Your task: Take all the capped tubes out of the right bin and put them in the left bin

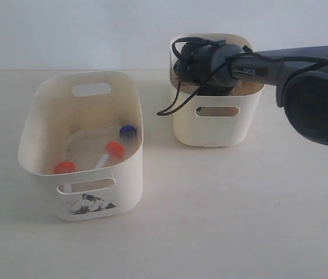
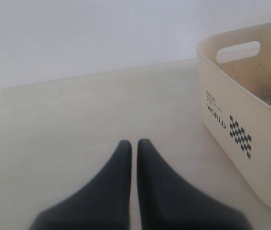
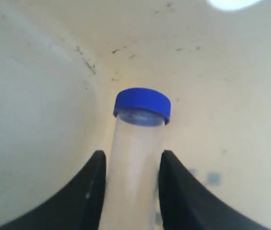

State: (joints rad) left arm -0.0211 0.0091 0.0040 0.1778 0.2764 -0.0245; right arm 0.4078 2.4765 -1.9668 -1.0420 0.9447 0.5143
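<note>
Our right gripper [image 3: 133, 158] is closed on a blue-capped tube [image 3: 136, 139] inside the right bin [image 1: 216, 132], near the left bin [image 1: 132, 174], where we count three capped tubes [image 1: 114, 150] lying (any remainder hidden).

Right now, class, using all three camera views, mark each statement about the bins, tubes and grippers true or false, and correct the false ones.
1. The right gripper grips a blue-capped tube inside the right bin. True.
2. The left bin holds no tubes. False: three capped tubes lie in it, two with orange-red caps and one with a blue cap.
3. The left gripper is shut with nothing between its jaws. True.
4. The left bin lies tipped on its side. False: it stands upright on the table.
</note>
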